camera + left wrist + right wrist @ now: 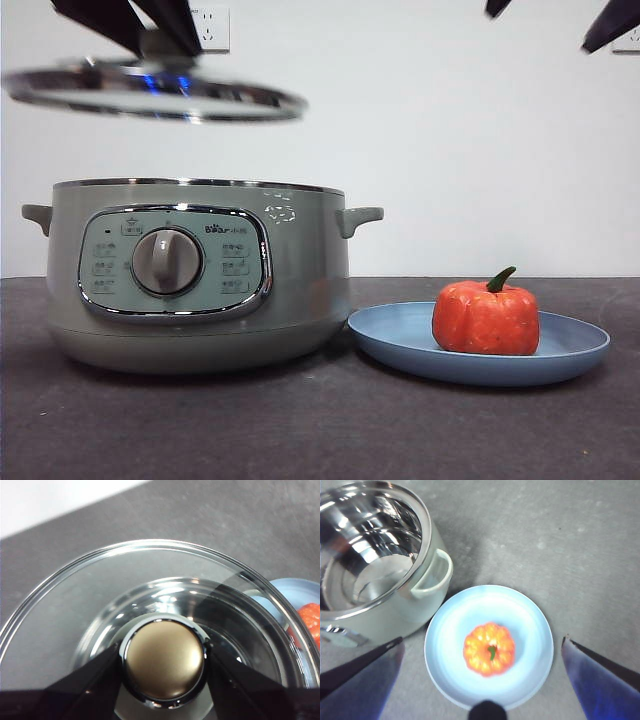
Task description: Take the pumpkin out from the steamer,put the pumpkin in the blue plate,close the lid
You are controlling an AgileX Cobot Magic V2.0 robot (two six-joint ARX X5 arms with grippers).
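The pumpkin (486, 317) sits upright in the blue plate (390, 335), to the right of the steamer (195, 275); it also shows in the right wrist view (489, 649) on the plate (445, 645). The steamer is open, its steel inside bare (365, 555). My left gripper (160, 45) is shut on the lid's knob (164, 664) and holds the glass lid (150, 92) in the air above the steamer, set off to its left. My right gripper (482, 680) is open, high above the plate, its tips at the front view's top right (610, 22).
The dark grey tabletop (320, 430) carries the steamer and plate. A white wall with a socket (212, 28) stands behind.
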